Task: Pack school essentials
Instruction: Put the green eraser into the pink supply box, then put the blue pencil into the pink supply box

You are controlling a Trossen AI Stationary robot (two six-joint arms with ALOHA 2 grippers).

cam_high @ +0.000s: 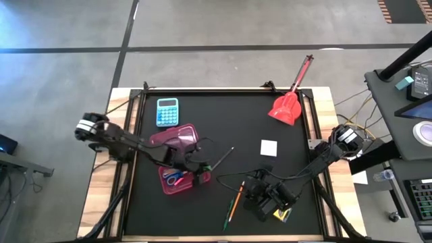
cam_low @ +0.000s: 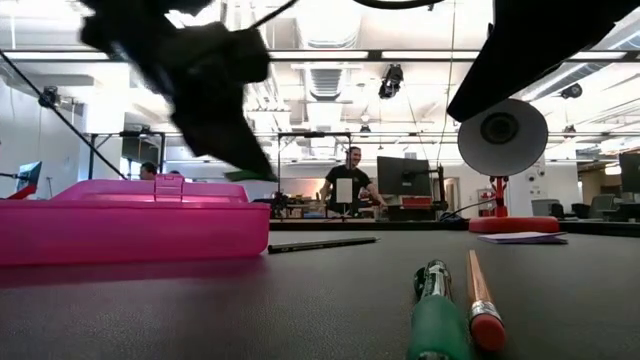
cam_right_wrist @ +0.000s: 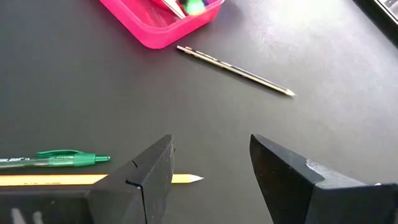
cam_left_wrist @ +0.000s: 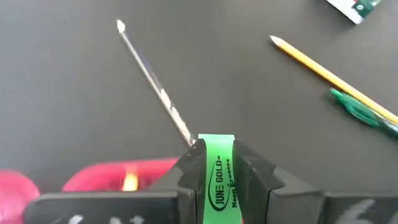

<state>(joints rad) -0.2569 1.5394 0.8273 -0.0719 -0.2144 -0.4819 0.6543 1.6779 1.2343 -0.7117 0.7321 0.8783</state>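
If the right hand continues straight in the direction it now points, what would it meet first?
Probably bare black table. The right hand is open and empty; farther along that line lies the dark pencil, then the pink case. Depth is unclear.

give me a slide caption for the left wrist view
Left end effector grips green eraser above pink case.

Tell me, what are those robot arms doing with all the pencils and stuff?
They're packing school things. The left gripper is pinching a green eraser over the open pink case, where blue-handled scissors already lie. The right gripper hangs open above the table. A dark pencil, an orange pencil and a green pen aren't packed yet.
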